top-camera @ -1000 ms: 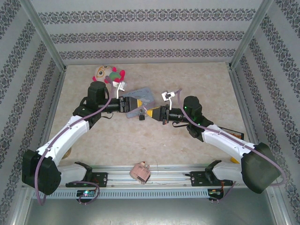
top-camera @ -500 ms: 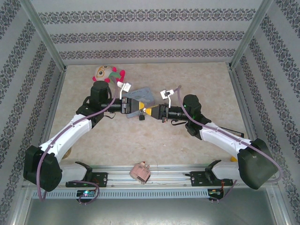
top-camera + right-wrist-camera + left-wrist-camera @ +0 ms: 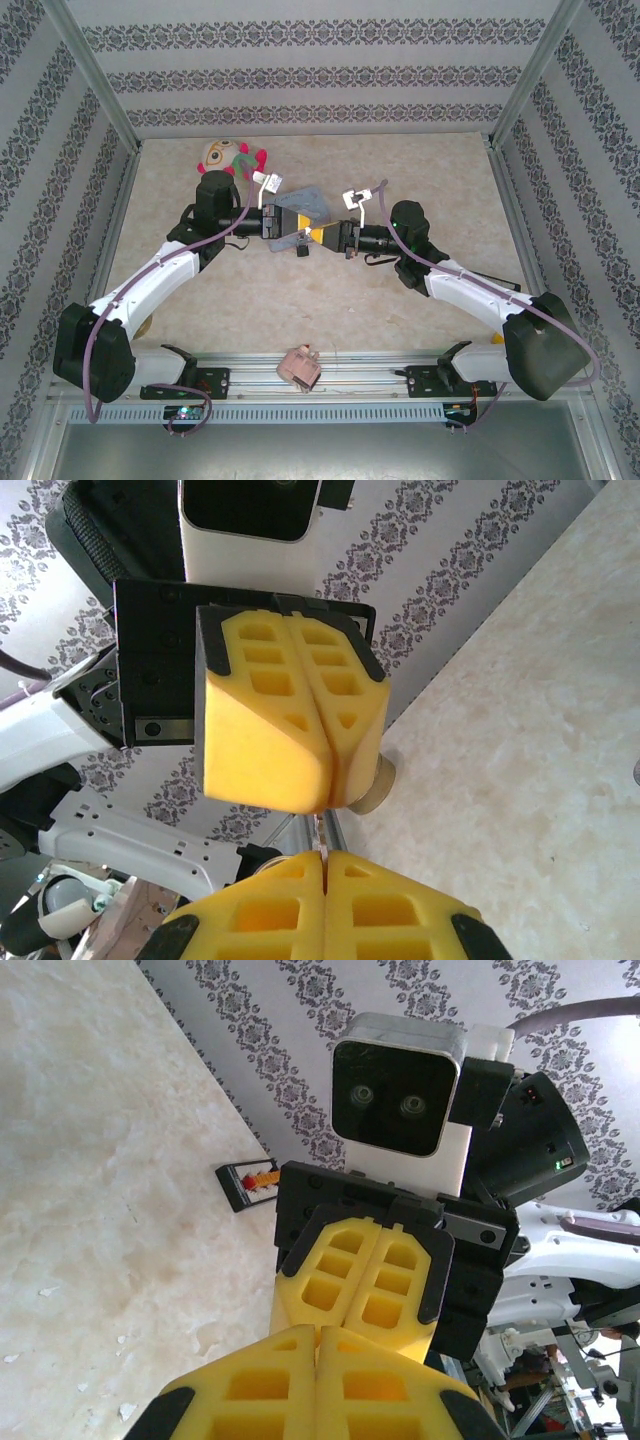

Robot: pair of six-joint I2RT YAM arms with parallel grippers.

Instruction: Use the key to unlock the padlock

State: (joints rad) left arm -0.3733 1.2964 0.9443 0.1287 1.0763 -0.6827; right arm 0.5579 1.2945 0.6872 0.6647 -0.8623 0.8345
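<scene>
My two grippers meet tip to tip above the middle of the table. The left gripper (image 3: 299,236) (image 3: 318,1332) is shut above the padlock (image 3: 302,250), a tiny dark piece just under its tips. In the right wrist view a small round tan thing shows on the table side of the left gripper (image 3: 327,800). The right gripper (image 3: 319,237) (image 3: 323,855) (image 3: 345,1315) is shut on the key (image 3: 320,828). This thin silvery blade reaches across the short gap to the left fingertips.
A plush toy (image 3: 232,157) lies at the far left. A blue-grey tin (image 3: 302,203) lies just beyond the grippers. A pink blocky object (image 3: 300,367) rests on the front rail. A small black tray (image 3: 250,1178) sits by the right wall.
Both grippers have drifted slightly toward the far side and closer together. Their tips now almost touch. The left one has closed, and the right one stays shut.
</scene>
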